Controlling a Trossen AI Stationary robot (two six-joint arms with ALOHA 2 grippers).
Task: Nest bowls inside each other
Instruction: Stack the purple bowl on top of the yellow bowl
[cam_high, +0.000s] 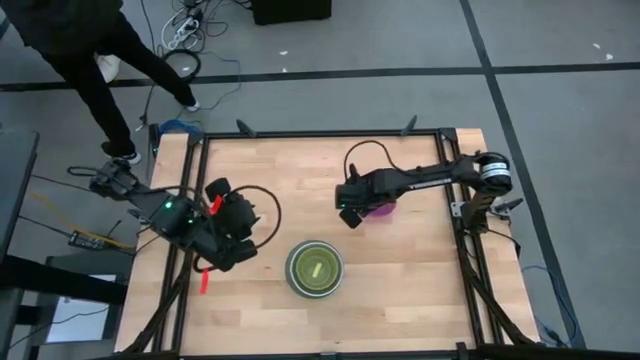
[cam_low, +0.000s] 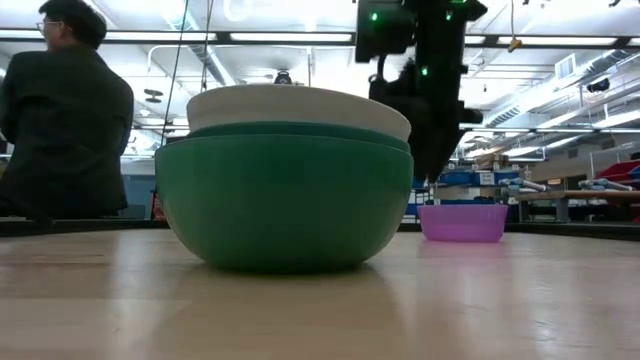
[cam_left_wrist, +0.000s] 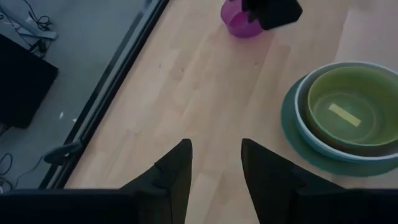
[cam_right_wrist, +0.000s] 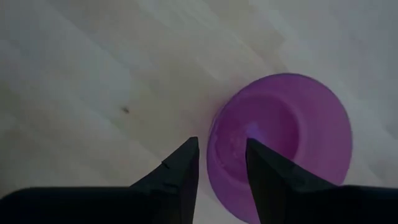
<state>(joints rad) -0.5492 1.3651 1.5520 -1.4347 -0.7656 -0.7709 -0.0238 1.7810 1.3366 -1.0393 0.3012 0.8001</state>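
Observation:
A stack of nested bowls (cam_high: 315, 268) rests on its base near the table's front middle. Its outer bowl is green (cam_low: 285, 205), a white one (cam_low: 300, 108) sits inside it, and a lime green one (cam_left_wrist: 345, 109) is innermost. A small purple bowl (cam_right_wrist: 286, 137) stands alone on the wood, to the far right of the stack. My right gripper (cam_right_wrist: 221, 144) hovers open just above the purple bowl's rim, fingers pointing down, clear of it in the low view (cam_low: 432, 175). My left gripper (cam_left_wrist: 214, 146) is open over bare wood, left of the stack (cam_high: 240, 245).
A person (cam_low: 60, 110) stands beyond the table's far left corner. The dark metal frame (cam_high: 320, 133) borders the table. Bare wood (cam_high: 290, 180) lies between the arms and along the far side. Cables trail on the floor at the left.

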